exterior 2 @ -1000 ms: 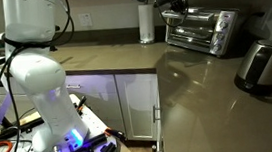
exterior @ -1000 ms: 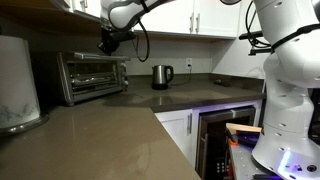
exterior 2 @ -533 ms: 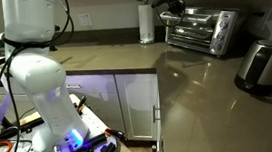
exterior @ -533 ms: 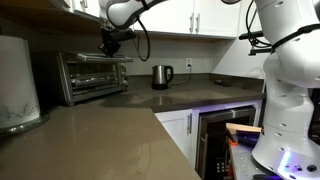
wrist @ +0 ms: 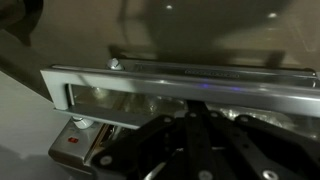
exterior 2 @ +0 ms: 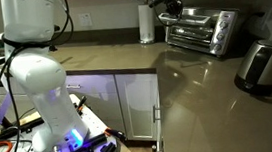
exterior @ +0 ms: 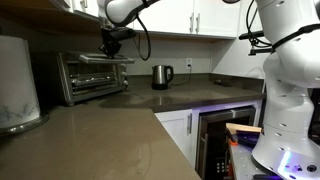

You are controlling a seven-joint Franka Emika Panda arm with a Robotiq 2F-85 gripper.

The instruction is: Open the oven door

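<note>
The white arm [exterior: 285, 70] is stretched way out from its base, reaching up and across, with the wrist bent so the dark gripper [exterior: 113, 42] points down. In the wrist view the dark fingers [wrist: 150, 140] are in plain sight, and they're clamped shut on the top bar of the oven door.

It is a kitchen: countertop [exterior: 105, 130], cabinets [exterior: 200, 18], kettle [exterior: 161, 76], toaster oven [exterior: 90, 77]

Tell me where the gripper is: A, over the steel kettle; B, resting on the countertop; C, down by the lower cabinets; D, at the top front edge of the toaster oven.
D: in both exterior views the gripper hangs at the top front edge of the oven, by the upper bar of the oven door.
</note>
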